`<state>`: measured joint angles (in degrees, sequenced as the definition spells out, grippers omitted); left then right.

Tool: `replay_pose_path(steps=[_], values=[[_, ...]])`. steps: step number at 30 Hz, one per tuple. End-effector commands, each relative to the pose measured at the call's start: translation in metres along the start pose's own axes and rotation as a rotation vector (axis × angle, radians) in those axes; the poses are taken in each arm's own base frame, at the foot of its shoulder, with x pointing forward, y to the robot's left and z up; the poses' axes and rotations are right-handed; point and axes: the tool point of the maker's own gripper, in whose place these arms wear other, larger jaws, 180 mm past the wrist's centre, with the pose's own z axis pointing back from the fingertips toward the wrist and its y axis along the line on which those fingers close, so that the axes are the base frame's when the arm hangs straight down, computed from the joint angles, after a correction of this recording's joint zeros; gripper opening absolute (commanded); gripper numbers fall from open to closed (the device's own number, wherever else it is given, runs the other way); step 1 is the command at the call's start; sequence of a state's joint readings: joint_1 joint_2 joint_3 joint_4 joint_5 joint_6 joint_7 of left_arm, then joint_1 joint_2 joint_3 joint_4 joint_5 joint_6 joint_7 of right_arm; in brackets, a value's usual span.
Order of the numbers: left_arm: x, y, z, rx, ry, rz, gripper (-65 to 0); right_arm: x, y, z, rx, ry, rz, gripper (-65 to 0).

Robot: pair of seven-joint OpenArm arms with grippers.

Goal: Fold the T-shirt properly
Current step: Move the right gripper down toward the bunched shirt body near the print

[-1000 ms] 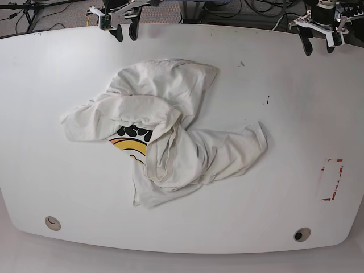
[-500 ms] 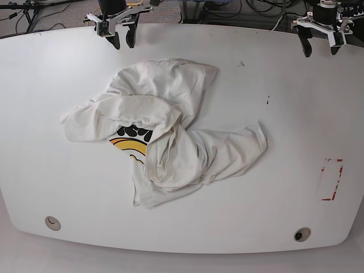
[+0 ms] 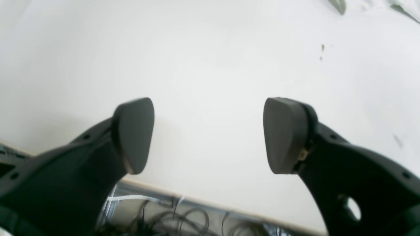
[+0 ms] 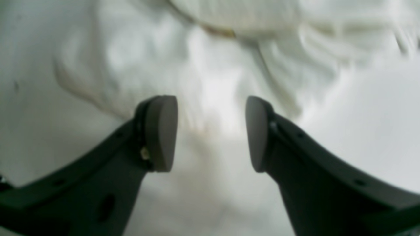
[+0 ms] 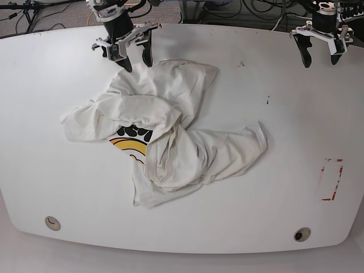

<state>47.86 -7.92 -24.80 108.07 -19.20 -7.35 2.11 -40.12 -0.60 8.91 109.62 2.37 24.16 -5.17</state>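
The off-white T-shirt (image 5: 170,125) was seen crumpled on the white table (image 5: 301,216), left of its centre. The right gripper (image 5: 137,65) was held at the T-shirt's far edge, the left gripper (image 5: 321,62) near the table's far right corner, both with jaws apart.

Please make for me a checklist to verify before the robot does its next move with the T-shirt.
1. Right gripper jaws open and empty: ok, a gap stands between them and no cloth is in it.
2. Left gripper jaws open and empty: ok, they stand wide apart over bare table.
3. T-shirt wholly on the table: ok, no part hangs over an edge.
4. T-shirt spread flat for folding: not ok, it is bunched, with cloth lying over part of the printed graphic.
5. Right gripper touching the T-shirt: no, it is at the far edge of the cloth, but well above it.
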Motion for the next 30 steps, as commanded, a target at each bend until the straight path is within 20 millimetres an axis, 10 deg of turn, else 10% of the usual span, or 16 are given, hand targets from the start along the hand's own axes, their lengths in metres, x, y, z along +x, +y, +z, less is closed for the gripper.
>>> replay_pose_path(steps=[1, 17, 30], values=[[0.012, 0.000, 0.001, -0.006, -0.040, -0.011, -18.0, 0.019, 0.000, -0.002, 0.019, -0.057, 0.016, -28.9], [0.038, -0.005, -0.023, -0.011, -0.094, -0.010, -23.6, 0.063, -0.030, -0.032, -0.060, -0.134, 0.057, -34.7], [0.047, -0.006, -0.028, -0.013, -0.115, -0.004, -17.6, 0.047, -0.033, -0.052, -0.095, 0.026, 0.107, -36.1]])
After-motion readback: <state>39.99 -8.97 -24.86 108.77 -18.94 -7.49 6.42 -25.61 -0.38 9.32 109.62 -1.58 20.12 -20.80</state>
